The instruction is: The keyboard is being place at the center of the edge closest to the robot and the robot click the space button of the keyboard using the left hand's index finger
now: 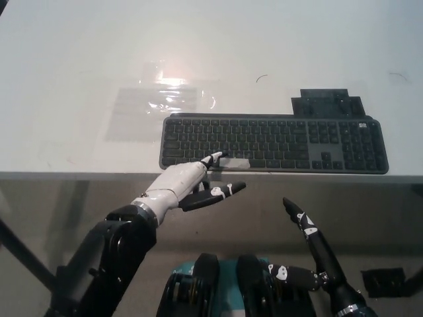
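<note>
Two empty hands — left hand (180, 187) fingers (210, 160) apart, index tip at keyboard (297, 142) space bar (234, 163); right hand (309, 254) lower right, open-spread.

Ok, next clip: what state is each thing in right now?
keyboard: flat, along the near edge of the table.
space bar: marked with pale tape; pressed or not, cannot tell.
left hand: open, index fingertip at the tape's left end.
right hand: open, resting below the table edge.
clear film: flat on the table.
</note>
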